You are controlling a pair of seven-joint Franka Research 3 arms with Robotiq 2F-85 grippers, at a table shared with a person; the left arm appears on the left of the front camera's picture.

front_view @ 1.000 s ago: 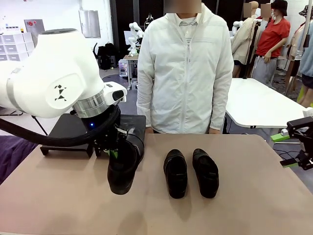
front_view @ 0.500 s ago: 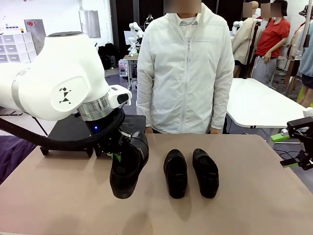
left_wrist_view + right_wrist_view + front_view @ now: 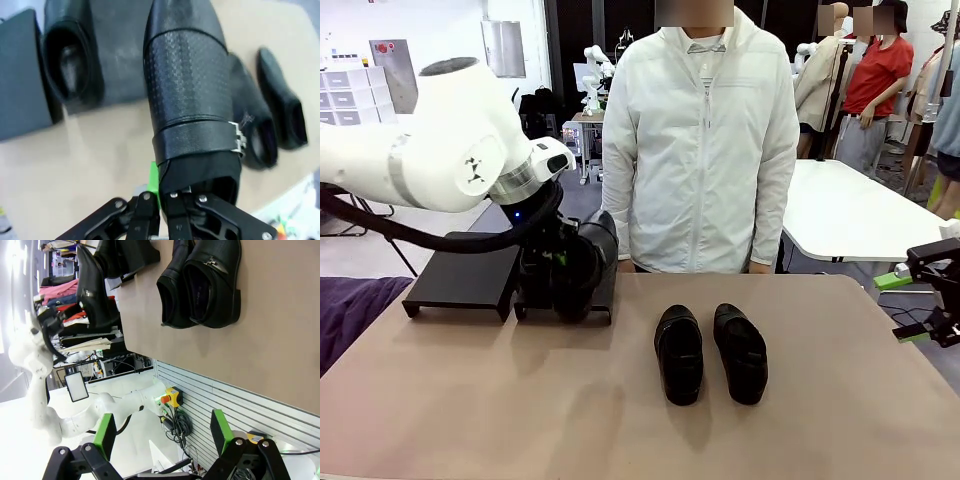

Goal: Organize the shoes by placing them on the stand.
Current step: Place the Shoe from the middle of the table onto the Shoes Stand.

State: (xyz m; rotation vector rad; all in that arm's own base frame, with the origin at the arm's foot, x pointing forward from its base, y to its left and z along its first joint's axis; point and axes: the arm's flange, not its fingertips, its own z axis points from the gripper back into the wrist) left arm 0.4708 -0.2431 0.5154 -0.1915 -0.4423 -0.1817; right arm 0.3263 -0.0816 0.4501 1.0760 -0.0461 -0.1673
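**One shoe on stand, 2nd clamped over it**

The stand (image 3: 460, 282) sits twd the table's far-left corner: 2 matte-black sections side by side, the left section (image 3: 17, 75) nearest the left edge. The right section (image 3: 122, 55) carries one shoe (image 3: 70, 60), opening up, lying along the side next to the left section. The left gripper (image 3: 162, 185) is clamped on the heel end of a 2nd shoe (image 3: 190, 100). Its toe points away from the wrist, over the other half of the right section, just beside the first shoe. Can't tell if it touches the platform.

A pair of shoes (image 3: 679, 353) lies mid-table, side by side & close, well apart from the stand. The right gripper (image 3: 162, 415) hangs past the table's right edge, fingers wide apart w/ nothing between them.

The table (image 3: 470, 400) has a plain tan top. A person in a white jacket (image 3: 700, 150) stands at the middle of its far edge. Behind, a white table (image 3: 850, 210) is on the right w/ dressed mannequins near it. Grey drawers (image 3: 345, 95) are at far left, and a purple floor cover (image 3: 350, 310) lies by the table's left edge.
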